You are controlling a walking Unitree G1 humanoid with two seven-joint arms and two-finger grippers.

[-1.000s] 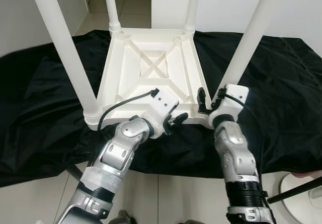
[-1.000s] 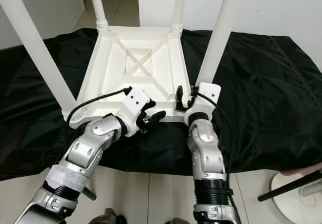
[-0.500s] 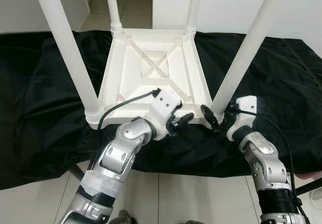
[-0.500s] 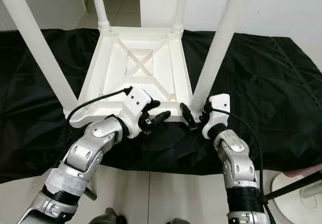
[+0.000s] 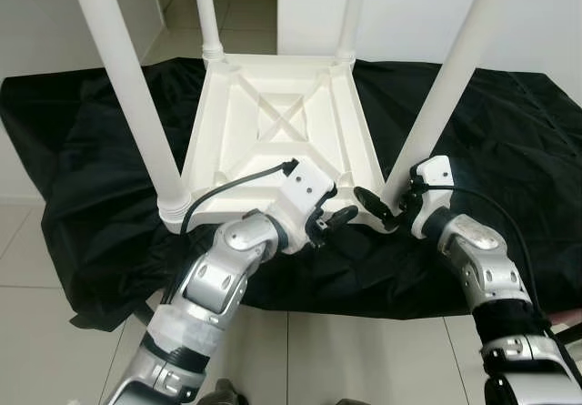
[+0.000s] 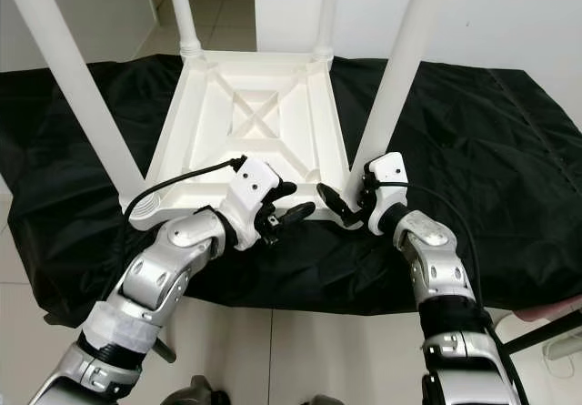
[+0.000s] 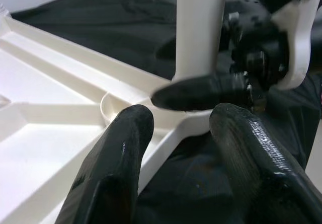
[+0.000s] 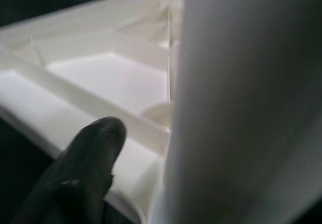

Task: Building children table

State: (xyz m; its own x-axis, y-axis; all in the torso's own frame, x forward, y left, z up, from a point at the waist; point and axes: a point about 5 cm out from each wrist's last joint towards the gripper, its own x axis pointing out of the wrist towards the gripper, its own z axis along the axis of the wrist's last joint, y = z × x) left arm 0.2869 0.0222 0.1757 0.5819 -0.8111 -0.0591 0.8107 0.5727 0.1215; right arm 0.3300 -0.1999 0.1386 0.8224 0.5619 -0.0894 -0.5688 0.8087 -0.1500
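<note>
Since a moment ago my right arm has swung outward and its elbow has dropped, so my right gripper (image 5: 386,207) now reaches in sideways toward the near right leg (image 5: 446,86) rather than from below; my left gripper (image 5: 332,223) has barely shifted.

On the left, black cloth (image 5: 82,168) covers the surface and hangs over its edge toward the tiled floor (image 5: 55,332). On the cloth lies the white children's table (image 5: 277,127), upside down, its four legs pointing up. The near left leg (image 5: 127,86) stands in its corner socket, well apart from my left arm.

My left gripper sits at the table's near edge, right of centre; its jaws are open and hold nothing, with the rim just beyond one black finger (image 7: 118,153).

Farther right, my right gripper sits at the foot of the near right leg, its jaws spread, one finger pointing back toward my left gripper. In the right wrist view the leg stands blurred beside one finger (image 8: 83,168); I cannot tell whether they touch.
</note>
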